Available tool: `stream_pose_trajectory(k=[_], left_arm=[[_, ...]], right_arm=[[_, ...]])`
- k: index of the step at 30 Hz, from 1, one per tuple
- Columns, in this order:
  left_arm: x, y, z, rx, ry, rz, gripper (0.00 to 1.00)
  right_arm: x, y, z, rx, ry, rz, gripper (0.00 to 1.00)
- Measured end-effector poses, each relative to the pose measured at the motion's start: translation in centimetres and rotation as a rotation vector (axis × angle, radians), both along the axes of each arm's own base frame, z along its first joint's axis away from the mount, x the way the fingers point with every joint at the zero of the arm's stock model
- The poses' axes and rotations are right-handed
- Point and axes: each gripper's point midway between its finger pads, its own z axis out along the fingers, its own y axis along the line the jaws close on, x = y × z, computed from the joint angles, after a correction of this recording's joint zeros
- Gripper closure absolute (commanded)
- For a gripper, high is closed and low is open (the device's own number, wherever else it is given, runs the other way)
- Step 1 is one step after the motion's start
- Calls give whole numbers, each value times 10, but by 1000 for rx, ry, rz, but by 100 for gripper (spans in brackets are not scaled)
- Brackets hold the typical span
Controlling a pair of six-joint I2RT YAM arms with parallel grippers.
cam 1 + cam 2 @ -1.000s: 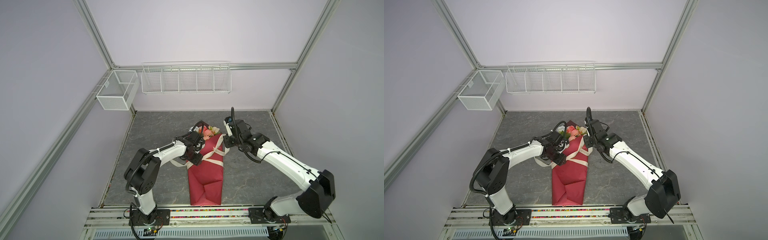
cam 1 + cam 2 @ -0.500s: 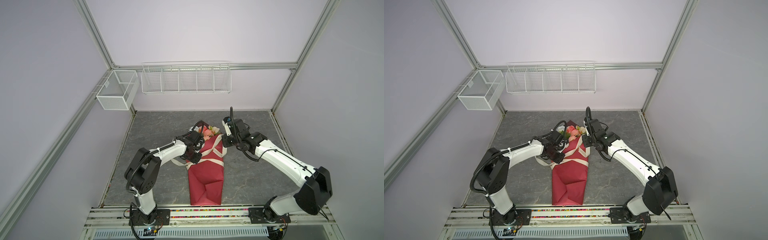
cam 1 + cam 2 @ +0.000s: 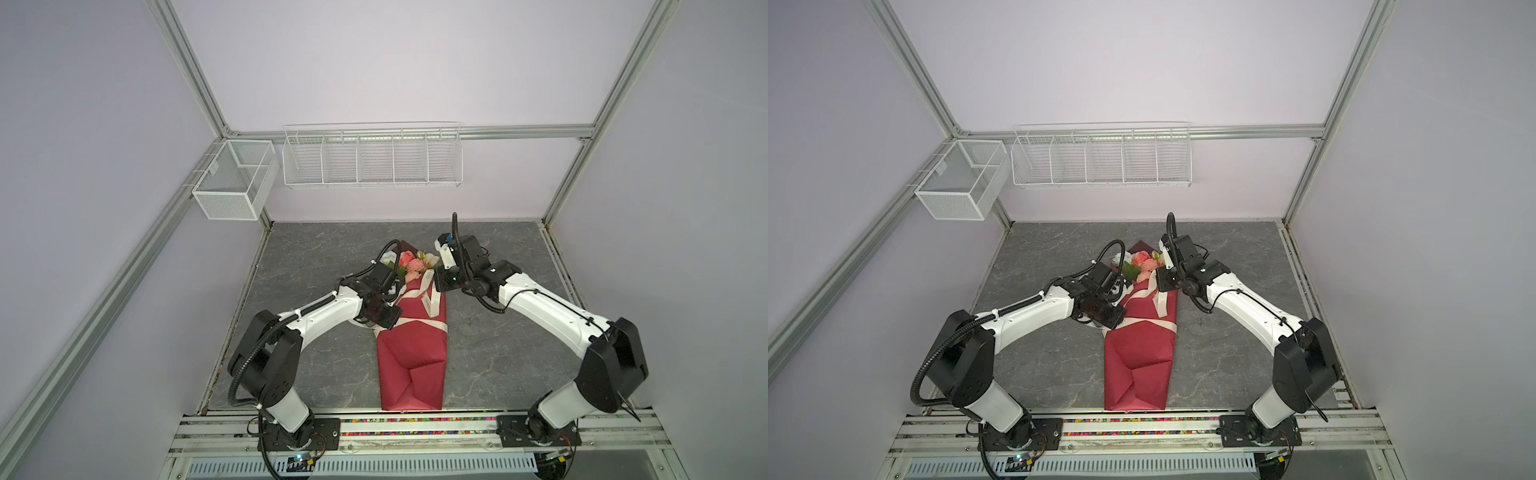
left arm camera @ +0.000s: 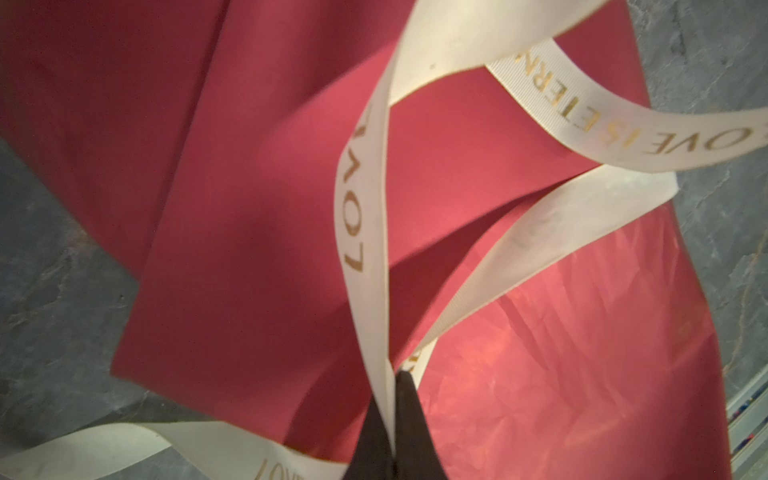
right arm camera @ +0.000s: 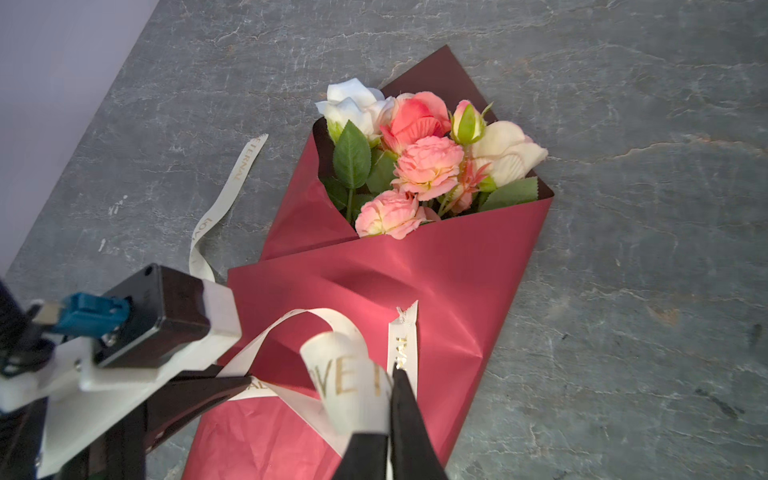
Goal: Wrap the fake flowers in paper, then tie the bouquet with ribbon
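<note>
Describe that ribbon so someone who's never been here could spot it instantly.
Start at the grey stone-patterned table, where a bouquet of fake flowers lies wrapped in dark-red paper. Looped loosely over the wrap's middle is the ribbon. Nothing else there is a cream strip printed with gold lettering.

You've got the bouquet of fake flowers (image 5: 428,166) in pink, salmon, cream and white blooms with green leaves, wrapped in dark red paper (image 5: 415,274). Your ribbon (image 4: 361,199) is cream and finely ribbed, with gold lettering. The counter (image 5: 623,124) is grey, stone-patterned, with pale veins. The left tool (image 4: 393,395) and the right tool (image 5: 389,399) have black fingers. The long wire basket (image 3: 372,166) is white.
</note>
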Motion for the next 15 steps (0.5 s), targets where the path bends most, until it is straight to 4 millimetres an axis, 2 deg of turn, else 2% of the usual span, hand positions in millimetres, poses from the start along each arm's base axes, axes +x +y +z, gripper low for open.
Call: stream_pose_trajectory(k=[9, 15], left_arm=[[-3, -6, 22, -113, -48, 29, 100], [-4, -15, 24, -175, -36, 30, 100]], right_arm=[[13, 20, -23, 105, 106, 12, 89], [18, 37, -57, 127, 214, 27, 90]])
